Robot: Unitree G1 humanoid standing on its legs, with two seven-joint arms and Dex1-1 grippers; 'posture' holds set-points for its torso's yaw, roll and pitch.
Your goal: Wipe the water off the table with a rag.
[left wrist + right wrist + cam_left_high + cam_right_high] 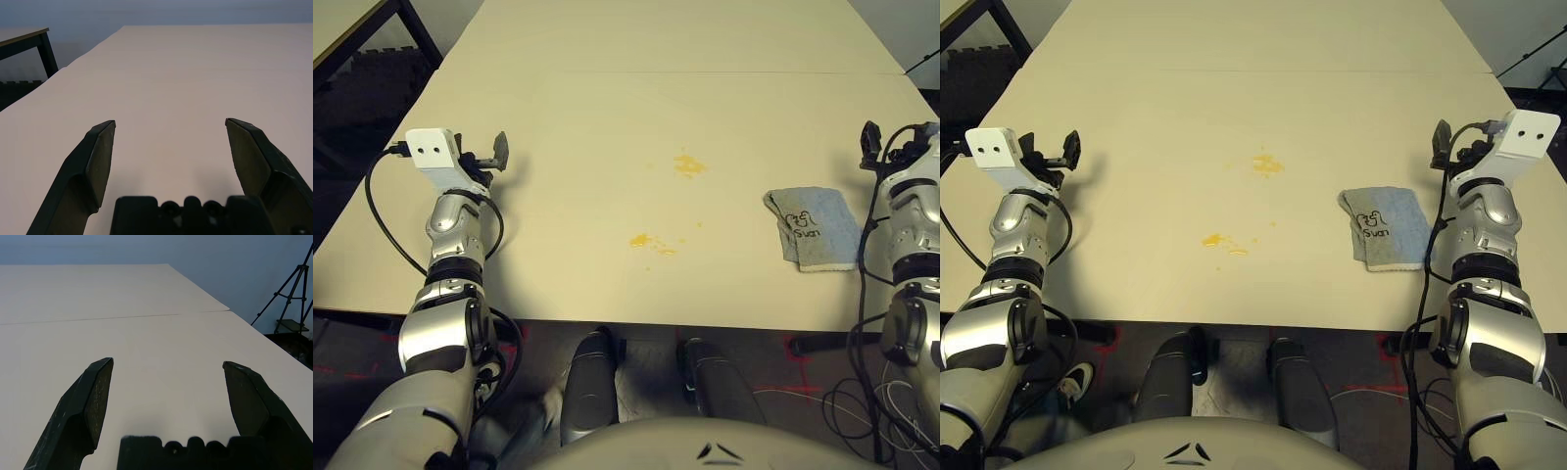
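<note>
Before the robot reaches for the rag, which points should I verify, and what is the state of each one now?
1. Right gripper open and empty: ok.
2. Left gripper open and empty: ok.
3. Rag lies flat on the table, near the right arm, nothing on it: ok.
4. Path from right gripper to rag free of things: ok.
5. Water located: two yellow patches, a far one and a near one, both to the left of the rag: ok.
6. Rag dry: cannot tell.

Tabletop [607,127]: bare and open across the far half.
Middle: only flat water [689,165] patches.
Right side: rag [815,228] lay flat near the right gripper [1447,144].
</note>
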